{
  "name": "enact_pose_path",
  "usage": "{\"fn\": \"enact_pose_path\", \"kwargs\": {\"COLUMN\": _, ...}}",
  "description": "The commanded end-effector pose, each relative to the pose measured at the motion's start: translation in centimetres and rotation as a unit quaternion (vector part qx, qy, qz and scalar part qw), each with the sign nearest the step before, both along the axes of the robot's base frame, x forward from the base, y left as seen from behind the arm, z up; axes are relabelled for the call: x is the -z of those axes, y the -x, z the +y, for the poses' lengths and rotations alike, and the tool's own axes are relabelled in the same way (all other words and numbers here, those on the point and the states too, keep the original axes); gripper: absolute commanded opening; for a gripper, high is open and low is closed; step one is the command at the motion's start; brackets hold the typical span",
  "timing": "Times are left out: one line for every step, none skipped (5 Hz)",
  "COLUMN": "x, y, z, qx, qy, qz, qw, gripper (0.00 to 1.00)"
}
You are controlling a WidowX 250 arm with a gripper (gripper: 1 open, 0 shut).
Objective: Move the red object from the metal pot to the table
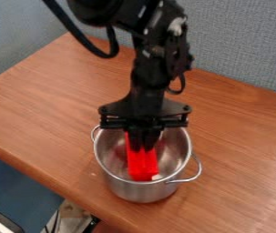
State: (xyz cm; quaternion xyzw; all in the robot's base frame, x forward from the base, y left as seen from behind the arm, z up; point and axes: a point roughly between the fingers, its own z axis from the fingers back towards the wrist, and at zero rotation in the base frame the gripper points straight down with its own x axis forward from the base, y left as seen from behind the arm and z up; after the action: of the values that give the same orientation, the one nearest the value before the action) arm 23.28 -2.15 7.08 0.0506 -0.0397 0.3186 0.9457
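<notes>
The red object [141,160] is a bright red long block, standing nearly upright, its lower end still inside the metal pot [113,175]. My gripper [143,139] points straight down over the pot's mouth and is shut on the block's upper end. The shiny steel pot sits near the front edge of the reddish-brown wooden table [43,91], one loop handle showing on its right side. The block's bottom hangs just above the pot's floor.
The black arm [158,45] with looping cables rises from the gripper toward the upper middle. The table's front edge [31,168] runs just left of and below the pot. A grey-blue wall stands behind the table.
</notes>
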Motion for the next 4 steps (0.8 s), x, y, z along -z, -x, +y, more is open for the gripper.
{"fn": "enact_pose_path", "kwargs": {"x": -3.5, "y": -1.3, "z": 0.2, "qx": -0.006, "qy": 0.019, "qz": -0.039, "qw": 0.999, "gripper": 0.0}}
{"fn": "enact_pose_path", "kwargs": {"x": -6.3, "y": -2.1, "z": 1.0, "qx": -0.017, "qy": 0.036, "qz": -0.056, "qw": 0.9977, "gripper": 0.0}}
{"fn": "enact_pose_path", "kwargs": {"x": -5.4, "y": -2.6, "z": 1.0, "qx": -0.015, "qy": 0.031, "qz": -0.055, "qw": 0.9979, "gripper": 0.0}}
{"fn": "enact_pose_path", "kwargs": {"x": -5.1, "y": -2.7, "z": 1.1, "qx": -0.016, "qy": 0.024, "qz": -0.052, "qw": 0.9982, "gripper": 0.0}}
